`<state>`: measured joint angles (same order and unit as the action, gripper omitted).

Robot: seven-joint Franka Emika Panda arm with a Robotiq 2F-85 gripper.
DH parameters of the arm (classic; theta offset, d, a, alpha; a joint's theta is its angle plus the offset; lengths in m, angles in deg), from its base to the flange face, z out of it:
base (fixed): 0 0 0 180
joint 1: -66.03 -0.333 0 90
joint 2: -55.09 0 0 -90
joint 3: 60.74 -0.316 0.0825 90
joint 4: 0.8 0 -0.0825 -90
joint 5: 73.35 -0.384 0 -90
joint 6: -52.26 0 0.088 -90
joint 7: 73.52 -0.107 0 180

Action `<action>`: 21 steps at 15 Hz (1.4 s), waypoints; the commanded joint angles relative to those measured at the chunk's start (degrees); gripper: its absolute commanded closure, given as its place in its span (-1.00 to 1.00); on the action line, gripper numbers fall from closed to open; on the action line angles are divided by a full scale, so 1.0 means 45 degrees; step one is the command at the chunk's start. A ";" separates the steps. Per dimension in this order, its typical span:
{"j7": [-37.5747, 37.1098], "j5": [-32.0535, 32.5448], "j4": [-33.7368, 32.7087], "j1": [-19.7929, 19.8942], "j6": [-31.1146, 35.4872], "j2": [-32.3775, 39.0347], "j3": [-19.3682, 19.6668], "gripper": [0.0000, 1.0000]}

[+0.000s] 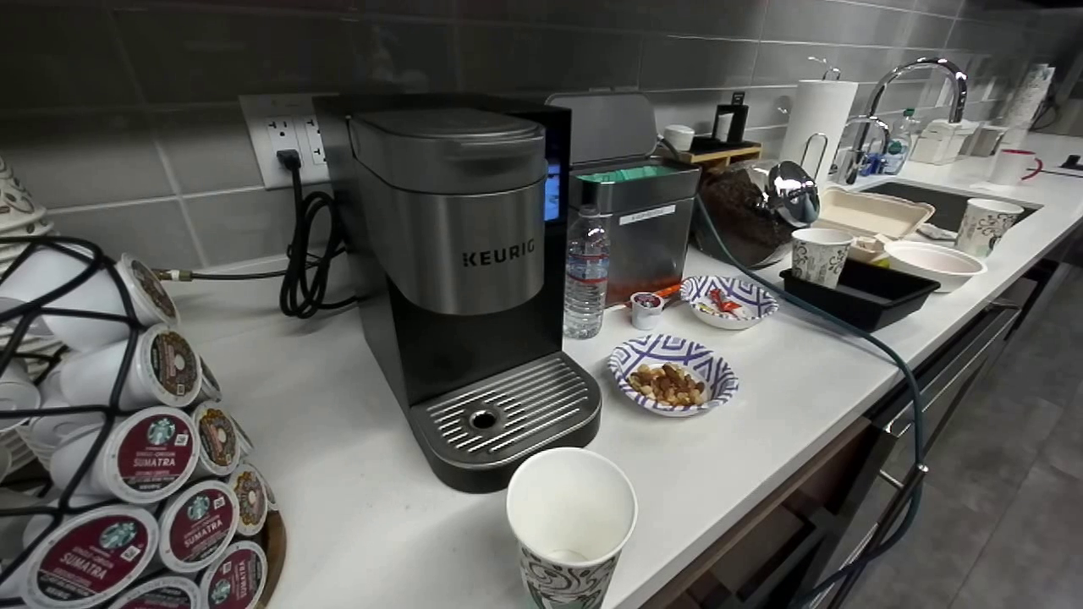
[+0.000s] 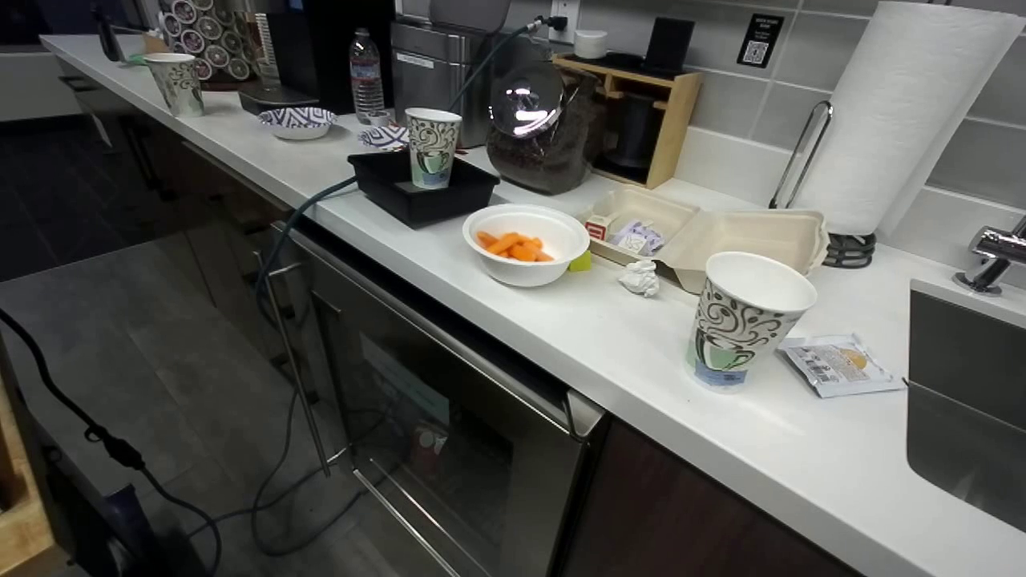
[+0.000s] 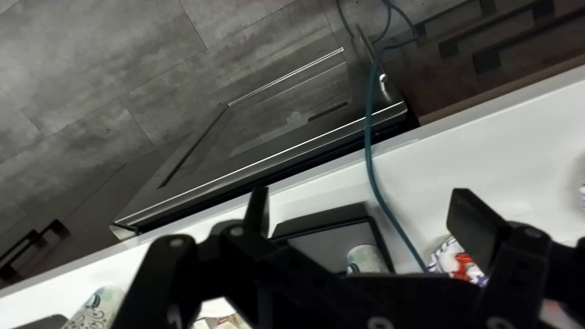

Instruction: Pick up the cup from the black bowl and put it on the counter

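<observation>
- The cup (image 2: 433, 148) stands upright inside the black bowl (image 2: 401, 195), long axis vertical.
- Just beside the black bowl, on the surface (image 1: 804, 381), are a white bowl (image 2: 525, 272) and, opposite, a teal hose (image 3: 370, 151).
- The fingers (image 3: 473, 228), in the wrist view, are spread wide, holding nothing; the cup lies beyond their tips, roughly midway between them, so a reach into the black bowl seems next.

I see dark swirls, green and blue on the white tapered paper cup (image 2: 433, 151) in that squarish black dish (image 2: 454, 202), and violet-blue lines across the round paper bowl (image 1: 716, 375) near the edge of the white tabletop (image 1: 787, 389).
</observation>
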<state>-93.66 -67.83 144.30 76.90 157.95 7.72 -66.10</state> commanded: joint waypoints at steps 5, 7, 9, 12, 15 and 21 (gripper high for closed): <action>-0.0376 0.0002 -0.0677 0.1157 0.2256 0.3078 0.1693 -1.00; -0.0334 0.0004 -0.0761 0.1106 0.2256 0.3251 0.1703 -1.00; -0.0353 0.0007 -0.0763 0.1035 0.2240 0.2998 0.1559 -1.00; -0.0350 0.0003 -0.0734 0.1034 0.2232 0.2804 0.1542 -1.00; -0.0806 0.0236 -0.0775 0.1194 0.2182 0.2897 0.1301 -1.00; -0.2920 0.0401 -0.2204 0.1333 0.5817 0.6421 0.0820 -1.00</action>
<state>-102.59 -67.81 139.61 82.24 177.73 26.67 -61.13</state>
